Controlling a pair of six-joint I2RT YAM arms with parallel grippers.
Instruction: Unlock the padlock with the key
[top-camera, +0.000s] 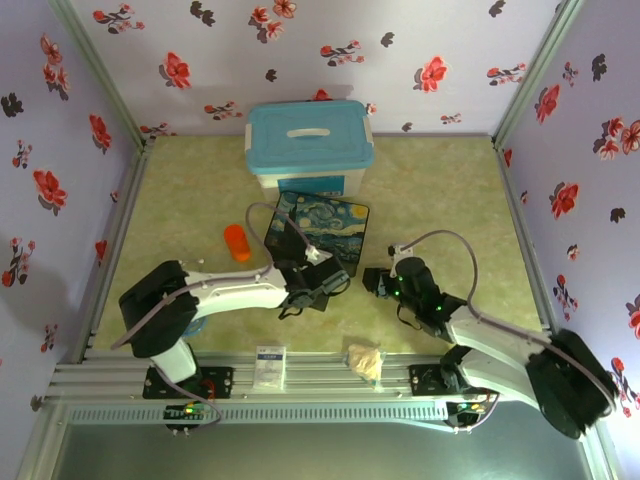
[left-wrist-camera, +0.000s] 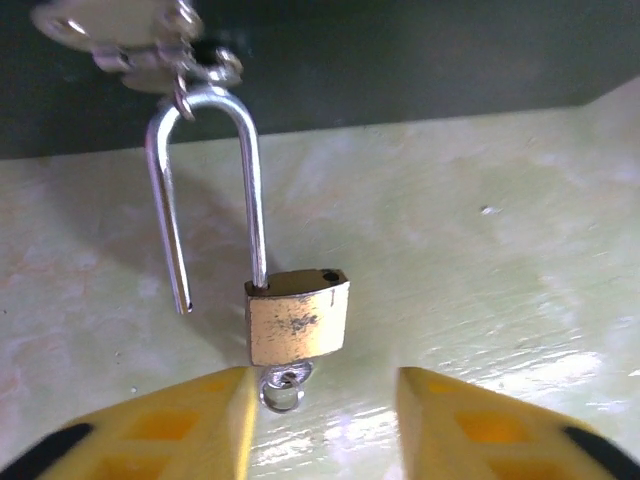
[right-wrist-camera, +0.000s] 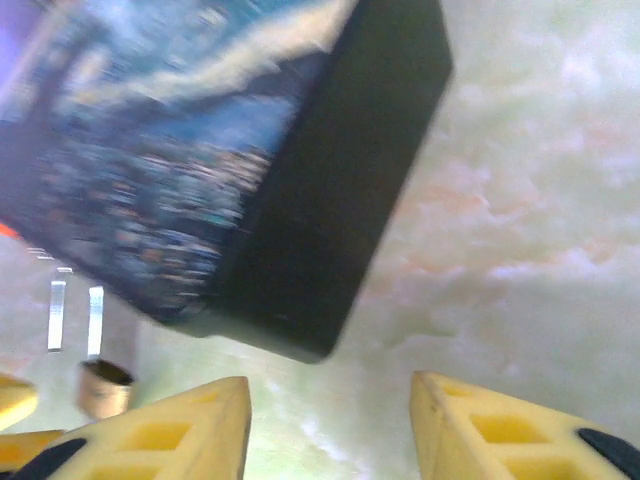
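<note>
So here's how we read it, big stuff first. The tabletop (top-camera: 440, 200) carries a blue-lidded bin (top-camera: 310, 140) at the back, and in front of it sits the dark painted box (top-camera: 325, 225). Both arms reach in toward that box's near edge, because the small stuff is there.

The left gripper (left-wrist-camera: 325, 378) has its jaws spread wide with nothing clamped between them. It points straight at the padlock (left-wrist-camera: 297, 318), which we figure keeps the wrist camera on the work. The right gripper (right-wrist-camera: 330, 385) is wide too and empty. It's moving just off the box's corner, out of the way but close enough to help.

The padlock looks to be lying on the tabletop just in front of the box's dark side wall. One leg of its shackle (left-wrist-camera: 250, 170) sits in the brass body and the other ends free beside it, so we'd call the lock open and the job basically done. The shackle's bend runs through the box's metal latch.

The key (left-wrist-camera: 284, 375) is hard to make out. We think it's pushed up into the bottom of the body with only its little ring showing, right by the left jaw's tip.
</note>
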